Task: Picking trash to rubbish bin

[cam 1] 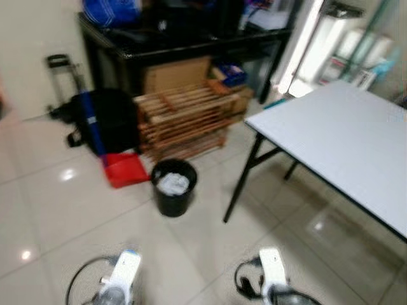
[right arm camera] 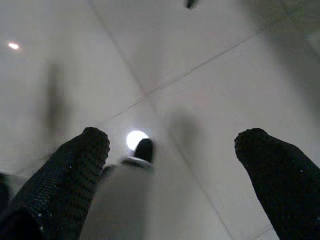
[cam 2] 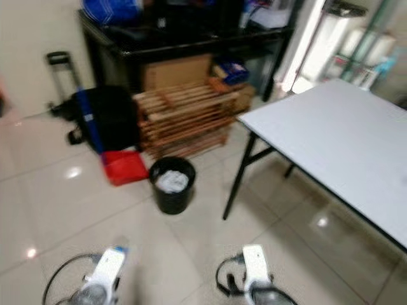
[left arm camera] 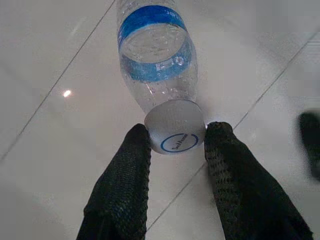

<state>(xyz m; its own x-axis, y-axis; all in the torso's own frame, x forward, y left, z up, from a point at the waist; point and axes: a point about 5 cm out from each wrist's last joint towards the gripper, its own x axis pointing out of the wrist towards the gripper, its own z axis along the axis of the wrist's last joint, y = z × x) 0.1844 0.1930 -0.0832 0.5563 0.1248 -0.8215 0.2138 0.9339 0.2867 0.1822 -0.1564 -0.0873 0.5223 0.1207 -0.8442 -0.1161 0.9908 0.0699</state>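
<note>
A black rubbish bin [cam 1: 173, 187] stands on the tiled floor ahead of me, with crumpled white trash [cam 1: 173, 183] inside it. In the left wrist view my left gripper [left arm camera: 176, 140] is shut on the white cap of a clear plastic bottle [left arm camera: 156, 65] with a blue label, held above the floor. My left arm [cam 1: 121, 276] and right arm [cam 1: 272, 272] show at the bottom of the eye views, well short of the bin. In the right wrist view my right gripper [right arm camera: 175, 150] is open over bare tiles, holding nothing.
A grey folding table [cam 1: 343, 136] with black legs stands to the right of the bin. Behind the bin are stacked wooden slats [cam 1: 184, 121], a red dustpan [cam 1: 125, 169], a black bag [cam 1: 105, 121] and a dark desk [cam 1: 184, 38].
</note>
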